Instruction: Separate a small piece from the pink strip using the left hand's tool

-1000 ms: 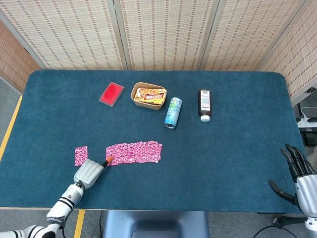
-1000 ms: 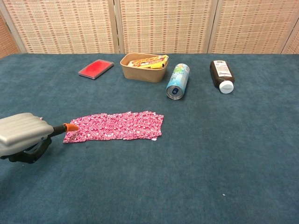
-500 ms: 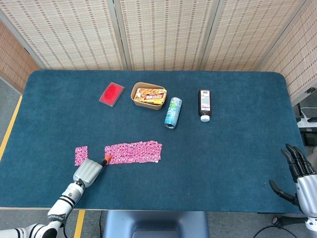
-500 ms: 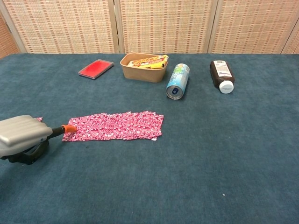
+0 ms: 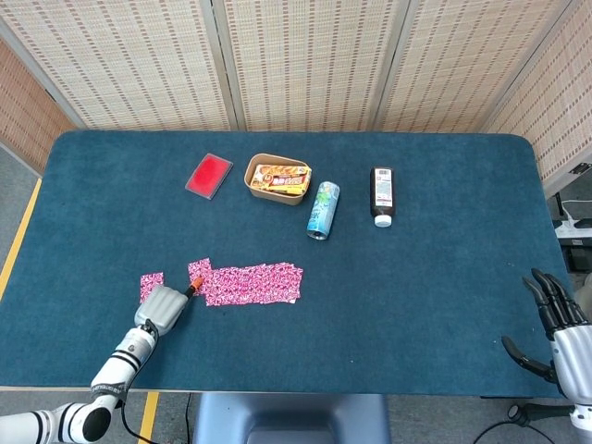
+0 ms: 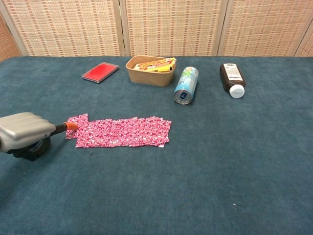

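Since a second ago the left hand (image 5: 163,308) has been travelling away from the robot along the strip's left end, and a small square (image 6: 78,121) at that end is now sitting skewed, pushed up out of line with the rest. In the chest view the tool (image 6: 71,126) is showing an orange tip poking out of the hand's closed fingers, and that tip is touching the skewed piece.

The pink strip (image 5: 252,283) is lying flat on the worktop (image 5: 416,277) with its long axis running left to right, so the hand is sitting at its left end. Whether the skewed piece is fully free I cannot tell; it is looking nearly parted. Another small pink piece (image 5: 151,280) is lying just left of the hand in the head view.

The right hand (image 5: 555,319) is hanging off the worktop's right edge, fingers spread and empty, well apart from the strip; the left is far nearer.

Further back, a brown box (image 5: 277,178) is holding snack packets. Beside it are lying a red pad (image 5: 209,175), a can (image 5: 323,209) on its side and a dark bottle (image 5: 382,195).
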Available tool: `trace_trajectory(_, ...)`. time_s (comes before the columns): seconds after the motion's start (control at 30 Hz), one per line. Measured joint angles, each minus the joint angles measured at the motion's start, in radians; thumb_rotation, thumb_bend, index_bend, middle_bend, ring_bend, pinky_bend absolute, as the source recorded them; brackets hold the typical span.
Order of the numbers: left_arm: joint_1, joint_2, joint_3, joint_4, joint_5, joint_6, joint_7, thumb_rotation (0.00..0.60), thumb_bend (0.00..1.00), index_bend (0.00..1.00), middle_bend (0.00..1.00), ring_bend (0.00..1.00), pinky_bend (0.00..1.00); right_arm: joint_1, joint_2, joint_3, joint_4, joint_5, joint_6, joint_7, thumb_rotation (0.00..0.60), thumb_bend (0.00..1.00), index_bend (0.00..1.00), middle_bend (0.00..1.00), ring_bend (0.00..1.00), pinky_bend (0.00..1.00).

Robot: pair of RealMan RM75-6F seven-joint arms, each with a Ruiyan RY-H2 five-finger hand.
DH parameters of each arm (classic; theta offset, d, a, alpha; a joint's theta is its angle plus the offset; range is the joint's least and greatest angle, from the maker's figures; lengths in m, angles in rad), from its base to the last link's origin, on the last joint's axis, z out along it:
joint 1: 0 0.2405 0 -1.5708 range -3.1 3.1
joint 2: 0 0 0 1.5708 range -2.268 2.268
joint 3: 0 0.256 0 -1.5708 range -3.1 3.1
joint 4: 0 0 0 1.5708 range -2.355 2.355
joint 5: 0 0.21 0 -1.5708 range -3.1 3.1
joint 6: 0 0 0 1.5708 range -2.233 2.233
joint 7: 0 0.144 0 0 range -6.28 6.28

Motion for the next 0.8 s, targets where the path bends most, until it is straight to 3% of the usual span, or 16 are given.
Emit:
trace_trajectory(0.57,-0.085,-0.028,-0.043,0.144,-0.303,-0.025,0.076,0.6,0.84,0.0,0.71,0.66,0.66,0.001,0.002,0.0,-0.002,0.001,-0.003,0.0,0.6,0.19,0.0,0.0,0.0,0.21)
trace_trajectory(0.8,-0.094,-0.037,-0.045,0.165,-0.323,0.004,0.071,0.6,0.84,0.0,0.71,0.66,0.66,0.002,0.001,0.001,-0.002,0.003,-0.005,-0.003,0.6,0.19,0.0,0.0,0.0,0.21)
